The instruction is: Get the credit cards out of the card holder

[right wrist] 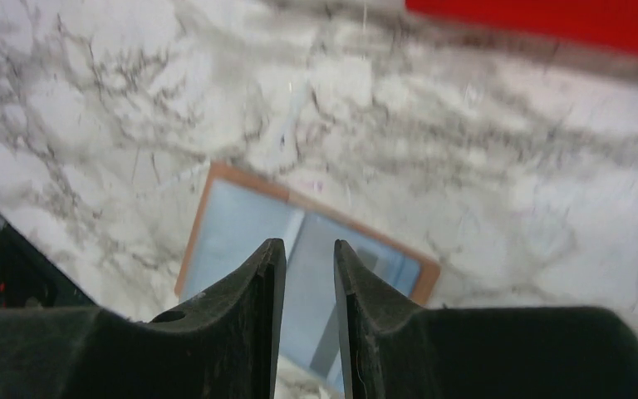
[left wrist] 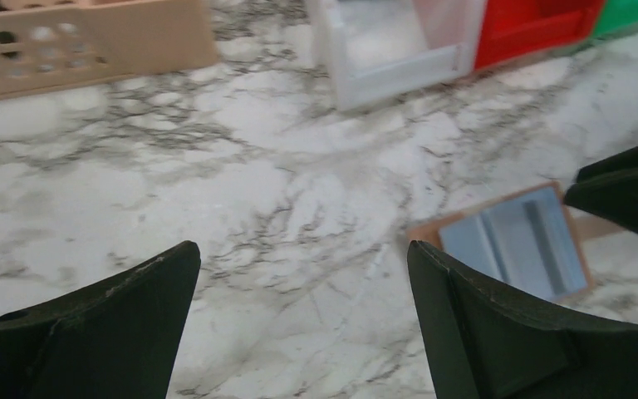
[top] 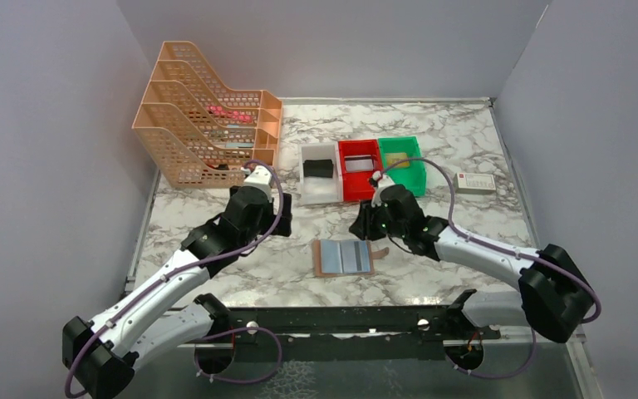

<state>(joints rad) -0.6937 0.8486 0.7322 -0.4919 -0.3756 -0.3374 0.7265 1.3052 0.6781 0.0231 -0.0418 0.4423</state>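
The card holder (top: 345, 258) lies spread open on the marble table, tan rim and pale blue panels up, with a dark grey strip on its right half. It also shows in the left wrist view (left wrist: 515, 241) and the right wrist view (right wrist: 241, 233). A black card (top: 319, 168) lies in the white bin (top: 320, 193). My left gripper (top: 281, 223) (left wrist: 301, 249) is wide open and empty, above bare table left of the holder. My right gripper (top: 357, 226) (right wrist: 309, 245) hovers over the holder, jaws a narrow gap apart, nothing between them.
A red bin (top: 359, 170) and a green bin (top: 404, 162) stand beside the white bin behind the holder. A small white box with a red mark (top: 475, 183) lies at the right. An orange file rack (top: 208, 125) stands at the back left.
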